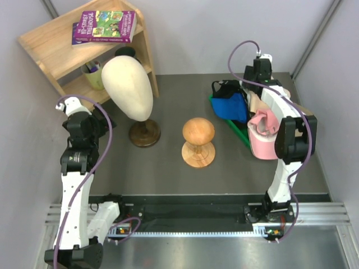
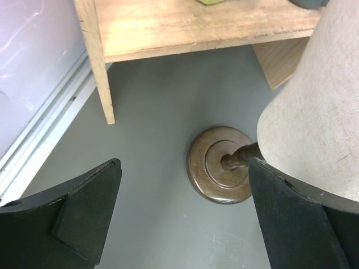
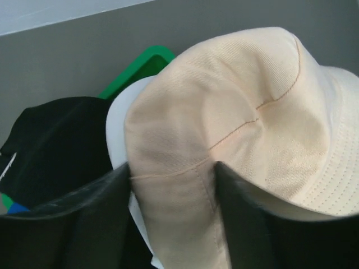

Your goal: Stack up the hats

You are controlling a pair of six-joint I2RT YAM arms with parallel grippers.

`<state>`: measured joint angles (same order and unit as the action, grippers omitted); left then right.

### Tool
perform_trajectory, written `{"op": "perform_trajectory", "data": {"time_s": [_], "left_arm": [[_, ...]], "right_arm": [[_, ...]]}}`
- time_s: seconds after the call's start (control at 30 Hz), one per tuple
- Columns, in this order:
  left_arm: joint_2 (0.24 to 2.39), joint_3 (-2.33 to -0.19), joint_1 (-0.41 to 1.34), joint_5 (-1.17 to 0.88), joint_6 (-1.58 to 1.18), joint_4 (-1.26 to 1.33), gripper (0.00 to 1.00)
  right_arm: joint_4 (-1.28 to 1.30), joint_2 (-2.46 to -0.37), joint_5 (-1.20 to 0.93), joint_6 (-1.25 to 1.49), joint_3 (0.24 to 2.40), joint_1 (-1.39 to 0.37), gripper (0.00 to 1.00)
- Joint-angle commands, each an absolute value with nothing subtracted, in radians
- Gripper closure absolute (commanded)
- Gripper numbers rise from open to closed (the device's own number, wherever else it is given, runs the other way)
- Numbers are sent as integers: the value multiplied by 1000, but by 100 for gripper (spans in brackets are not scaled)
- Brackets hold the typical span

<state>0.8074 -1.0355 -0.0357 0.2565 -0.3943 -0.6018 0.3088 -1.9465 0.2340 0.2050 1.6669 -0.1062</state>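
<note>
R claw (image 3: 174, 224): jaws part-closed, astride a raised fold in the crown of the pale peach hat (image 3: 241, 112). Fabric fills the gap and touches both fingers (image 3: 78, 224), so it reads as a pinch; how firm, can't tell. The fold runs straight away from the claw and the jaws cross it square. The hat lies directly under and ahead of the claw, on top of the pile in the green bin (image 3: 148, 61), w/ the white hat (image 3: 115, 131) beneath and the black hat (image 3: 56, 140) to its left in that view. Prob. next: lift straight up, clear of the bin.

L claw (image 2: 182, 168): wide, empty, over bare table (image 2: 151, 112) by the head form's base (image 2: 221, 165), well apart from the hats. R arm is the nearer one.

Top view: the R arm hides the pinch, but it shows the pink hat (image 1: 262, 137), the blue hat (image 1: 231, 106) and the mushroom stand (image 1: 198, 140) between the arms. R wrist view shows the grip but no pink hat.
</note>
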Motion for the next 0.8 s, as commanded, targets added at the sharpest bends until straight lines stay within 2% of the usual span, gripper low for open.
{"op": "perform_trajectory", "data": {"time_s": [0.0,0.03,0.1,0.3,0.57,0.77], "left_arm": [[795,-1094,-32,293,-379,-604,1],[798,-1100,-32,295,-370,-606,1],[802,-1121,-32,299,-359,-609,1],[848,-1239,-32,310,-292,-600,1],[920,-1393,-32,267,-207,-563,1],[965,-1476,-32,68,-204,-519,1]], "right_arm": [[313,-1910,293,199,1724,-100,57],[302,-1899,308,196,1720,-101,80],[299,-1861,330,192,1713,-103,99],[290,-1702,423,106,1753,-138,100],[229,-1537,515,-34,1795,-281,100],[169,-1482,437,-60,1853,-432,100]]}}
